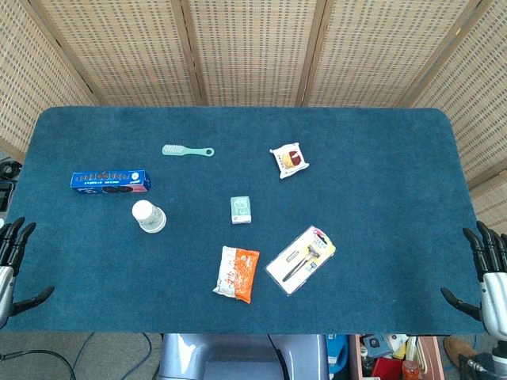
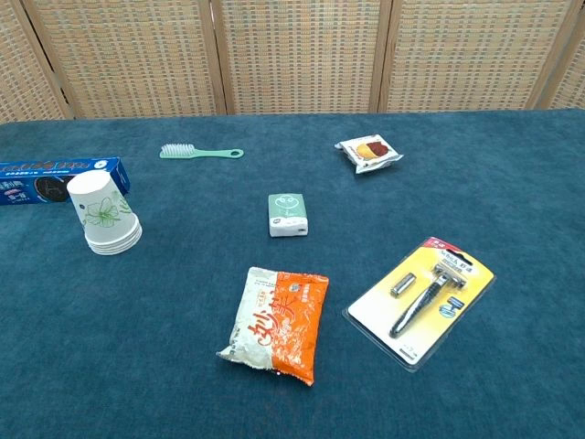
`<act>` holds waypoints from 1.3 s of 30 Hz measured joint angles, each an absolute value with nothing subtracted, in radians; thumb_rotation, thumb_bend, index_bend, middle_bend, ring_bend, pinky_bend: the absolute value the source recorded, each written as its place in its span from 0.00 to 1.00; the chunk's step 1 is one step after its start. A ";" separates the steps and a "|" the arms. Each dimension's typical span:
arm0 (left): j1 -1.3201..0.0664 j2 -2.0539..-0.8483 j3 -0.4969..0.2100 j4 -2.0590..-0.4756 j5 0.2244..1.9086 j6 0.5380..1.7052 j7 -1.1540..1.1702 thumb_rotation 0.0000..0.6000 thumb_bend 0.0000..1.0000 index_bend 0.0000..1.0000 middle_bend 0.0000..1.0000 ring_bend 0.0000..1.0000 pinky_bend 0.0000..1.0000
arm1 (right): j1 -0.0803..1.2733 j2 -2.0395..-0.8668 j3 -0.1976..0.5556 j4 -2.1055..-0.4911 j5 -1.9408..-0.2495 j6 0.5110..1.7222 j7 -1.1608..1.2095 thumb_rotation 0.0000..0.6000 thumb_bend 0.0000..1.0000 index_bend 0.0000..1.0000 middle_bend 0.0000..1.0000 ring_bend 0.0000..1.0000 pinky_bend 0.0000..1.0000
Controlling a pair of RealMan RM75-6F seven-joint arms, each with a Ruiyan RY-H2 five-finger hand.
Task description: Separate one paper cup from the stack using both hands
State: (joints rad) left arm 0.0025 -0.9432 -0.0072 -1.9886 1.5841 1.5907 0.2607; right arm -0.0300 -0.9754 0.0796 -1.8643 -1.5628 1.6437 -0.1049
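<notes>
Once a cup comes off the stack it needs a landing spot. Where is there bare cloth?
Bare: the front-left corner before the cup stack, and the right side beyond the razor pack and pastry. Crowded: the middle, around the tissue pack and snack bag.

head looks down; chest lower; both share table (image 1: 380, 158).

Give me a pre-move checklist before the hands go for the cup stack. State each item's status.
1. Cup stack standing, mouth down, on the table: ok.
2. Left hand empty, fingers apart, at the table's near-left edge: ok.
3. Right hand empty, fingers apart, at the near-right edge: ok.
4. Stack free of neighbours: blue box lies close behind it; contact cannot tell.
5. Right hand's path to the stack: snack bag and razor pack lie along it: not ok.
6. Cups loose in the stack: cannot tell.
</notes>
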 measured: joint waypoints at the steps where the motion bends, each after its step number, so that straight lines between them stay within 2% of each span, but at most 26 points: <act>1: 0.003 -0.943 -0.007 -1.989 1.584 1.590 0.261 1.00 0.13 0.00 0.00 0.00 0.00 | -0.030 -0.975 0.079 -1.864 -1.563 1.644 -0.106 1.00 0.00 0.00 0.00 0.00 0.00; 8: -0.007 -0.941 -0.008 -1.985 1.571 1.565 0.261 1.00 0.13 0.00 0.00 0.00 0.00 | -0.027 -0.981 0.079 -1.866 -1.555 1.631 -0.130 1.00 0.00 0.00 0.00 0.00 0.00; 10: -0.025 -0.944 -0.015 -1.968 1.567 1.539 0.253 1.00 0.13 0.00 0.00 0.01 0.09 | -0.023 -0.984 0.078 -1.867 -1.552 1.622 -0.141 1.00 0.00 0.00 0.00 0.00 0.00; 11: -0.035 -0.948 -0.019 -1.955 1.566 1.527 0.245 1.00 0.13 0.00 0.00 0.04 0.14 | -0.021 -0.985 0.079 -1.868 -1.548 1.617 -0.146 1.00 0.00 0.00 0.00 0.00 0.00; 13: -0.066 -0.964 -0.036 -1.913 1.563 1.499 0.211 1.00 0.13 0.00 0.00 0.15 0.27 | -0.019 -0.987 0.081 -1.867 -1.540 1.613 -0.147 1.00 0.00 0.00 0.00 0.00 0.00; 16: -0.125 -1.002 -0.067 -1.830 1.564 1.451 0.142 1.00 0.13 0.00 0.06 0.24 0.32 | -0.013 -0.990 0.087 -1.864 -1.519 1.601 -0.148 1.00 0.00 0.00 0.00 0.00 0.00; 22: -0.295 -1.093 -0.125 -1.622 1.586 1.295 0.082 1.00 0.13 0.00 0.19 0.34 0.39 | 0.008 -0.998 0.099 -1.854 -1.467 1.554 -0.155 1.00 0.00 0.00 0.00 0.00 0.00; 31: -0.507 -1.267 -0.177 -1.386 1.572 1.064 0.120 1.00 0.13 0.06 0.19 0.34 0.39 | 0.027 -1.006 0.115 -1.833 -1.394 1.508 -0.161 1.00 0.00 0.00 0.00 0.00 0.00; 34: -0.551 -1.310 -0.185 -1.337 1.549 1.013 0.124 1.00 0.13 0.11 0.20 0.34 0.39 | 0.031 -1.007 0.121 -1.828 -1.371 1.497 -0.161 1.00 0.00 0.00 0.00 0.00 0.00; 39: -0.588 -1.346 -0.178 -1.300 1.521 0.963 0.144 1.00 0.12 0.14 0.20 0.34 0.39 | 0.039 -1.009 0.129 -1.824 -1.343 1.483 -0.167 1.00 0.00 0.00 0.00 0.00 0.00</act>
State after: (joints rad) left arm -0.5884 -1.3465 -0.1782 -1.3001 1.5206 0.9631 0.1437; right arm 0.0390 -1.0090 0.1294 -1.8242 -1.3432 1.4833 -0.1673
